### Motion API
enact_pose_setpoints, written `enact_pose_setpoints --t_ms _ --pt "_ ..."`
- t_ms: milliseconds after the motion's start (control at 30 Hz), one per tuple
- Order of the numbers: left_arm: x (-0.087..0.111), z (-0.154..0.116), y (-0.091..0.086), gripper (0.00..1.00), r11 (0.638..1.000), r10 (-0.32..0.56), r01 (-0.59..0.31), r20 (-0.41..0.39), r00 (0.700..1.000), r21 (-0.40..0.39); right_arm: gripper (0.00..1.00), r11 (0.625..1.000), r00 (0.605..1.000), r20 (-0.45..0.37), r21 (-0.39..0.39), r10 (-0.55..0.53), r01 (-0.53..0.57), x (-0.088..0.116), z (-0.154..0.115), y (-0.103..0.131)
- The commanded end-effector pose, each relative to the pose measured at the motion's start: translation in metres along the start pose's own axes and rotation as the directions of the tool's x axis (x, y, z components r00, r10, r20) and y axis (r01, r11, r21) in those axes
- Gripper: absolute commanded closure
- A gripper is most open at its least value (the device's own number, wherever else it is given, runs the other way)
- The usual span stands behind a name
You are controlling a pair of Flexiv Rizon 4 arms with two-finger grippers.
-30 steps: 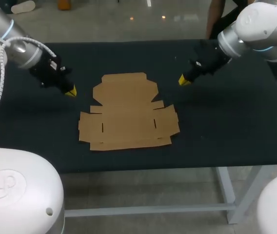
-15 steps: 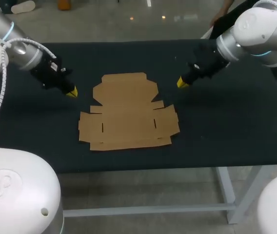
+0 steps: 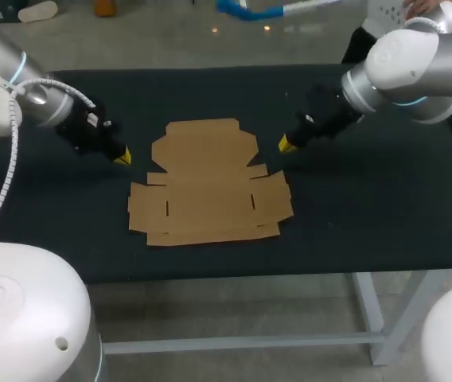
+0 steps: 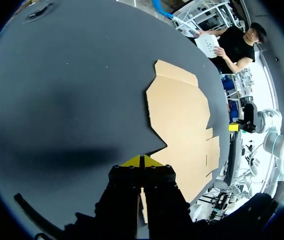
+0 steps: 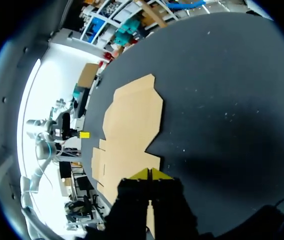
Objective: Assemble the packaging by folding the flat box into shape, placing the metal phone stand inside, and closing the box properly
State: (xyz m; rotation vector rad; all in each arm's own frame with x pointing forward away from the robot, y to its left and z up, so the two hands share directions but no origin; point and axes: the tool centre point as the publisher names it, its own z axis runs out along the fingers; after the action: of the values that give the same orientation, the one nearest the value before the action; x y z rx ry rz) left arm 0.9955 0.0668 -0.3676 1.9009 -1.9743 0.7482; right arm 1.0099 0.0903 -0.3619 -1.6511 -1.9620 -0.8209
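The flat brown cardboard box (image 3: 210, 183) lies unfolded in the middle of the black table, its flaps spread out. My left gripper (image 3: 122, 157) hangs shut just off the box's left side, near the upper panel, holding nothing. My right gripper (image 3: 287, 144) is shut and empty, close to the box's right upper corner. In the left wrist view the cardboard (image 4: 182, 120) lies just ahead of my shut yellow tips (image 4: 142, 161). In the right wrist view the cardboard (image 5: 132, 125) lies ahead of my closed tips (image 5: 151, 173), with the other arm's yellow tip (image 5: 84, 135) beyond it.
The black tabletop (image 3: 369, 231) stretches wide on both sides of the box. Its front edge (image 3: 290, 274) runs a short way below the box's lower flaps.
Both arms have drawn in toward the box: the left gripper shifted right and slightly down, the right gripper left and down. The box has not moved.
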Motion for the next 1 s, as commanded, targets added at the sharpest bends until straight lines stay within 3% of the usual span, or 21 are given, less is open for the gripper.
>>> enact_pose_setpoints --t_ms 33,233,267,667,1000 --pt "-0.005 0.004 0.012 1.0 0.998 0.017 -0.016 -0.029 0.999 0.056 1.0 1.0 1.0 -0.016 -0.024 0.007 -0.007 -0.005 0.006 -0.004" --pt "-0.004 0.012 0.014 1.0 0.995 -0.002 0.004 -0.018 1.0 0.096 1.0 0.995 0.997 -0.049 -0.084 0.052 -0.056 -0.012 0.012 -0.007" --pt "-0.004 0.01 0.014 1.0 0.996 -0.007 0.006 0.013 1.0 0.084 1.0 0.995 0.997 -0.049 -0.084 0.052 -0.056 -0.012 0.012 -0.007" --pt "-0.004 0.012 0.015 1.0 0.996 -0.001 0.0 0.012 1.0 0.084 1.0 0.995 0.997 -0.049 -0.084 0.052 -0.056 -0.012 0.012 -0.007" --pt "-0.006 0.02 0.02 1.0 0.995 0.018 -0.017 -0.006 1.0 0.1 1.0 0.988 0.993 -0.068 -0.116 0.095 -0.103 -0.019 0.034 -0.005"
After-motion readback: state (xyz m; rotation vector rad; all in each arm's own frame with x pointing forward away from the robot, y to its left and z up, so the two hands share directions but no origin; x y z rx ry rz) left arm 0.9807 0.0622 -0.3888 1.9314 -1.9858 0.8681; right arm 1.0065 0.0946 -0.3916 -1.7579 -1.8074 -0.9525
